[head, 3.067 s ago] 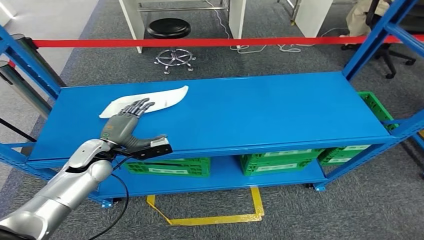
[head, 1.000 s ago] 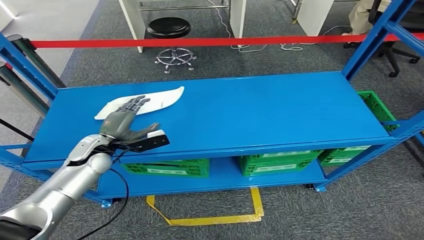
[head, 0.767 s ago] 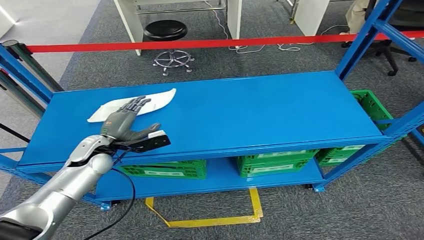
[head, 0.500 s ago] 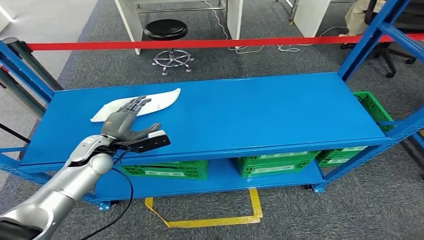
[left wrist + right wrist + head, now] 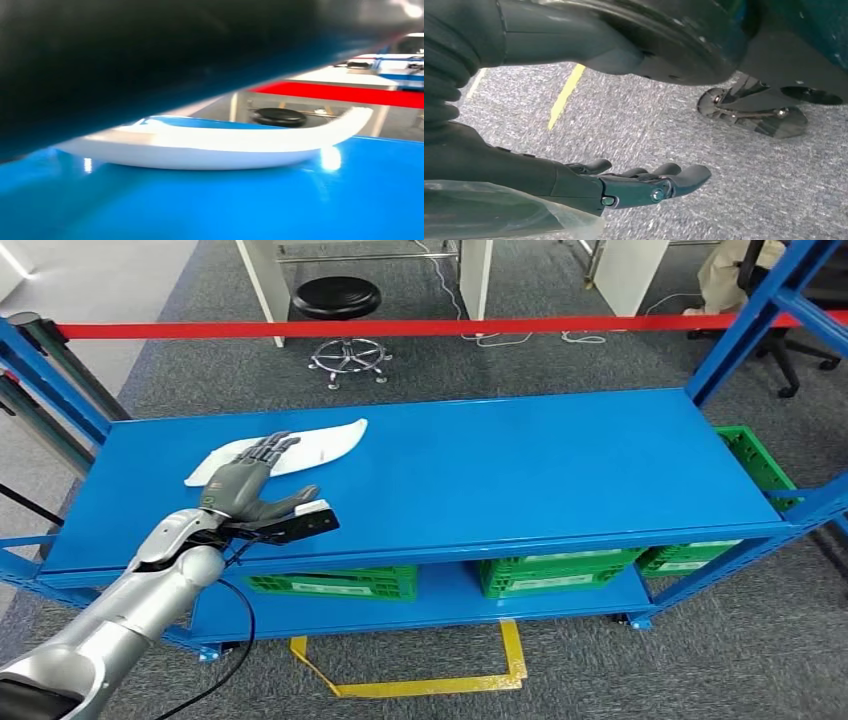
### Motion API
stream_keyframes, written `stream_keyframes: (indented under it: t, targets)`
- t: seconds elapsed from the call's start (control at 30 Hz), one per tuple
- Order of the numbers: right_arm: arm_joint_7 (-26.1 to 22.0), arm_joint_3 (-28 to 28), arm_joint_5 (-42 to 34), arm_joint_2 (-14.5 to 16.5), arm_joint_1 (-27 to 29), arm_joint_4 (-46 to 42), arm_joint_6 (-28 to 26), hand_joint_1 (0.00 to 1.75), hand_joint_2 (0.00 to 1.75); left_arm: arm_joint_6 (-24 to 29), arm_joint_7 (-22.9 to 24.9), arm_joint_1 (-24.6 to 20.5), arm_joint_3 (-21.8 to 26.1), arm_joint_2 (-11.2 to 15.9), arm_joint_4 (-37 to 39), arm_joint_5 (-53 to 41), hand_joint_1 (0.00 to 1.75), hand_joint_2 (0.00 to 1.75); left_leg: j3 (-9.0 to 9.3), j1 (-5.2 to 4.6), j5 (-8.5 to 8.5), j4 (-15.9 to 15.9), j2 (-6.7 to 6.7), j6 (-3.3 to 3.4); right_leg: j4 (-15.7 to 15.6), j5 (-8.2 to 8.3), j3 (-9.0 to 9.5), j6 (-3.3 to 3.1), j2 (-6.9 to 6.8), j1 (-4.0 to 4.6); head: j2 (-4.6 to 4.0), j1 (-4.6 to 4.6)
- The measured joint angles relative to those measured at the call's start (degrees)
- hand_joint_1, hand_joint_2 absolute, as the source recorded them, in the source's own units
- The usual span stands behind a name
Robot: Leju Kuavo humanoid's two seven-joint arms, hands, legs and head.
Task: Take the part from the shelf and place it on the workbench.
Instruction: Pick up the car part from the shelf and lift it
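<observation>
The part [image 5: 300,445] is a long, curved white plastic piece lying flat at the back left of the blue shelf top [image 5: 520,460]. My left hand [image 5: 243,486] is stretched out flat above the shelf with its fingers [image 5: 268,449] over the part's near edge; whether they touch it I cannot tell. It holds nothing. The left wrist view has the part [image 5: 225,145] close ahead, lying on the blue surface. My right hand [image 5: 624,187] hangs over grey carpet with its fingers extended and nothing in them.
Green crates [image 5: 340,580] sit on the lower shelf level. Blue uprights [image 5: 745,325] frame both ends. Behind the shelf run a red barrier tape [image 5: 400,328], a black stool [image 5: 340,300] and white table legs. Yellow floor tape [image 5: 430,675] marks the carpet in front.
The whole picture has shifted slightly, so the camera moved. My left hand stays flat over the near edge of the part, which lies where it was on the shelf.
</observation>
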Motion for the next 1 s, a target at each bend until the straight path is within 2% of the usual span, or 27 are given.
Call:
stream_keyframes:
  t: [0.07,0.13,0.17,0.23,0.27,0.3,0.33,0.4,0.43,0.47,0.5,0.6,0.63,0.67,0.73,0.77,0.8,0.83,0.9,0.93,0.97,1.0]
  targets:
    - [0.0,0.0,0.0,0.0,0.1,0.0,0.0,0.00,1.75,0.0,0.0,0.0,0.0,0.0,0.0,0.0,0.00,0.00,0.13,0.10,-0.26,0.1,0.01,-0.46,-0.1,-0.06,0.10,-0.70,0.05,-0.06,-0.01,-0.01]
    - [0.0,0.0,0.0,0.0,0.0,0.0,0.0,0.00,1.75,0.0,0.0,-0.2,0.0,0.0,0.0,0.0,0.00,0.00,-0.83,0.23,-1.84,2.7,0.05,-1.08,-0.2,-0.14,0.48,-1.38,0.02,-0.25,-0.01,-0.18]
    - [0.0,0.0,0.0,0.0,0.0,0.0,0.0,0.00,1.75,0.0,0.0,-0.2,0.0,0.0,0.0,0.0,0.00,0.00,-2.20,0.32,-3.26,5.7,0.08,-1.36,-0.3,-0.24,0.67,-1.65,0.00,-0.30,-0.01,-0.27]
    - [0.0,0.0,0.0,0.0,0.0,0.0,0.0,0.00,1.75,0.0,0.0,0.0,0.0,0.1,0.1,0.0,0.00,0.00,-6.06,0.42,-6.05,13.1,0.09,-1.69,-0.3,-0.52,0.95,-2.01,0.01,-0.25,-0.01,-0.36]
    - [0.0,0.0,0.0,0.0,0.1,0.0,0.0,0.00,1.75,0.0,0.0,0.1,0.0,0.1,0.1,0.0,0.00,0.00,-7.54,0.44,-6.46,15.6,0.09,-1.74,-0.2,-0.67,1.10,-2.07,0.03,-0.23,-0.01,-0.37]
    - [0.0,0.0,0.0,0.0,0.1,0.0,0.0,0.00,1.75,0.0,0.0,0.3,0.0,0.1,0.1,0.0,0.00,0.00,-8.18,0.44,-5.80,16.1,0.09,-1.70,-0.2,-0.83,1.29,-2.08,0.06,-0.21,-0.01,-0.38]
    - [0.0,0.0,0.0,0.0,0.1,0.0,0.0,0.00,1.75,0.0,0.0,0.4,0.0,0.1,0.1,0.0,0.00,0.00,-7.77,0.44,-4.02,14.5,0.09,-1.54,-0.2,-1.00,1.56,-2.04,0.09,-0.18,-0.01,-0.38]
    - [0.0,0.0,0.0,0.0,0.1,0.0,0.0,0.00,1.75,0.0,0.0,0.3,0.0,0.1,0.1,0.0,0.00,0.00,-4.80,0.28,0.59,7.1,0.09,-0.88,-0.2,-1.45,2.17,-1.82,0.15,-0.09,-0.01,-0.34]
    - [0.0,0.0,0.0,0.0,0.1,0.0,0.0,0.00,1.75,0.0,0.0,0.2,0.0,0.1,0.1,0.0,0.00,0.00,-3.33,0.14,1.91,3.6,0.08,-0.55,-0.2,-1.66,2.32,-1.61,0.17,0.00,-0.01,-0.34]
    - [0.0,0.0,0.0,0.0,0.0,0.0,0.1,0.00,1.75,0.0,0.0,0.1,0.0,0.1,0.1,0.0,0.00,0.00,-2.42,-0.01,2.39,1.4,0.08,-0.29,-0.2,-1.81,2.33,-1.36,0.17,0.04,-0.01,-0.32]
    - [0.0,0.0,0.0,0.0,0.0,0.0,0.1,0.00,1.75,0.0,0.0,0.1,0.0,0.1,0.1,0.0,0.00,0.00,-2.11,-0.16,2.06,0.6,0.07,-0.11,-0.2,-1.90,2.25,-1.08,0.13,0.05,-0.01,-0.30]
    - [0.0,0.0,0.0,0.0,0.0,0.0,0.1,0.00,1.75,0.0,0.0,0.0,0.0,0.2,0.1,0.0,0.00,0.00,-1.62,0.02,1.88,-0.3,0.03,0.50,0.0,-2.46,1.95,-0.10,-0.04,-0.05,-0.01,-0.27]
    - [0.0,0.0,0.0,0.0,0.0,0.0,0.1,0.00,1.75,0.0,0.0,-0.1,0.1,0.2,0.1,0.0,0.00,0.00,-1.34,0.18,1.88,-0.6,0.04,0.77,1.5,-3.25,1.20,0.20,-0.06,-0.07,-0.01,-0.19]
    - [0.0,0.0,0.0,0.0,0.0,0.0,0.0,0.00,1.75,0.0,0.0,-0.1,0.1,0.2,0.1,0.0,0.00,0.00,-1.08,0.34,1.82,-0.8,0.06,1.02,4.2,-4.51,-0.24,0.45,-0.06,-0.11,-0.01,-0.12]
    - [0.0,0.0,0.0,0.0,0.0,0.0,0.0,0.00,1.75,0.0,0.0,-0.1,0.1,0.2,0.1,0.0,0.00,0.00,-0.92,0.34,1.49,-0.8,0.06,1.34,11.7,-7.35,-4.47,0.81,-0.06,-0.18,-0.01,-0.02]
    - [0.0,0.0,0.0,0.0,0.0,0.0,0.0,0.00,1.75,0.0,0.0,0.0,0.0,0.2,0.1,0.0,0.00,0.00,-0.80,0.33,1.32,-0.8,0.06,1.38,14.5,-7.93,-6.35,0.96,-0.07,-0.22,-0.01,-0.03]
    - [0.0,0.0,0.0,0.0,0.1,0.0,0.0,0.00,1.75,0.0,0.0,0.2,0.0,0.2,0.1,0.0,0.00,0.00,-0.59,0.36,1.11,-0.8,0.05,1.34,15.5,-7.41,-7.36,1.08,-0.09,-0.24,-0.01,-0.02]
    - [0.0,0.0,0.0,0.0,0.1,0.0,0.0,0.00,1.75,-0.1,0.0,0.3,0.0,0.2,0.1,0.0,0.00,0.00,-0.28,0.41,0.84,-0.7,0.03,1.23,14.2,-5.74,-7.22,1.16,-0.11,-0.28,-0.01,-0.02]
    - [0.0,0.0,0.0,0.0,0.2,0.0,0.1,0.00,1.75,-0.1,0.0,0.4,0.0,0.2,0.1,0.0,0.00,0.00,0.47,0.52,0.10,-0.5,0.00,0.78,7.1,-1.13,-4.33,1.23,-0.14,-0.38,-0.01,-0.01]
    - [0.0,0.0,0.0,0.0,0.1,0.0,0.1,0.00,1.31,-0.1,0.0,0.4,0.0,0.2,0.1,0.1,0.00,0.00,0.67,0.46,-0.30,-0.2,-0.04,0.47,3.6,0.21,-2.61,1.13,-0.11,-0.38,-0.01,0.03]
    - [0.0,0.0,0.0,0.0,0.1,0.0,0.1,0.00,0.87,-0.1,0.0,0.3,0.1,0.2,0.1,0.1,0.00,0.00,0.73,0.35,-0.60,0.0,-0.06,0.16,1.5,0.69,-1.46,0.86,-0.07,-0.37,-0.01,0.03]
    - [0.0,0.0,0.0,0.0,0.1,0.0,0.1,0.00,0.44,-0.1,0.0,0.3,0.1,0.2,0.1,0.1,0.00,0.00,0.72,0.24,-0.76,0.1,-0.09,-0.11,0.7,0.40,-0.89,0.50,-0.01,-0.30,-0.01,0.00]
